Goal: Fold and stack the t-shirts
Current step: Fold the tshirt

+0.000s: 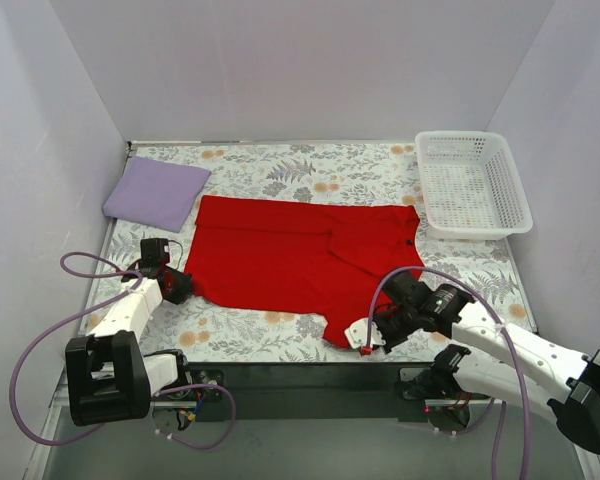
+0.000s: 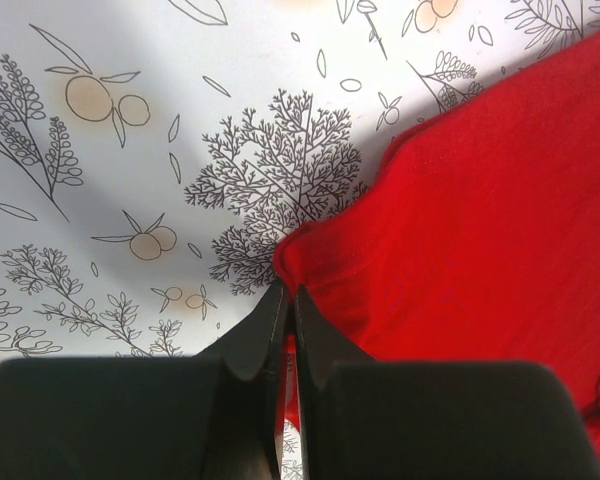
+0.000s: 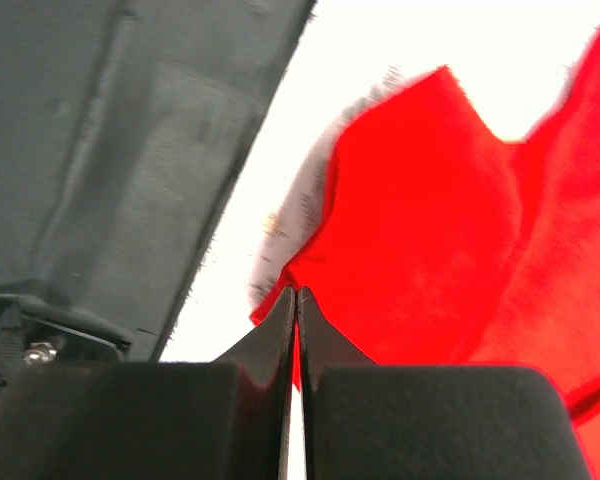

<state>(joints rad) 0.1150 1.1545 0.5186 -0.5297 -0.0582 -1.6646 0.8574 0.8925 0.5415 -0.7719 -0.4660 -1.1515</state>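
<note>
Both grippers clamped on red shirt point(image 1: 300, 260), mid-table
Left gripper point(image 2: 288, 295) jaws together on the shirt's near-left corner, right gripper point(image 3: 296, 295) likewise on its near-right corner; pinched cloth mostly hidden by fingers, table washed out white in right wrist view. Lavender shirt point(image 1: 157, 192) folded, far left, on floral cloth point(image 1: 280, 170); plain pale walls point(image 1: 300, 70). White lattice basket point(image 1: 477, 229) far right

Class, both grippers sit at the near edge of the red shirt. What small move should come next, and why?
Probably move the right gripper alone a little away from the near edge, to start folding the near-right part in. The left gripper and right gripper are each shut on a near corner of the red shirt, which lies spread out; the lavender shirt is already folded.
</note>
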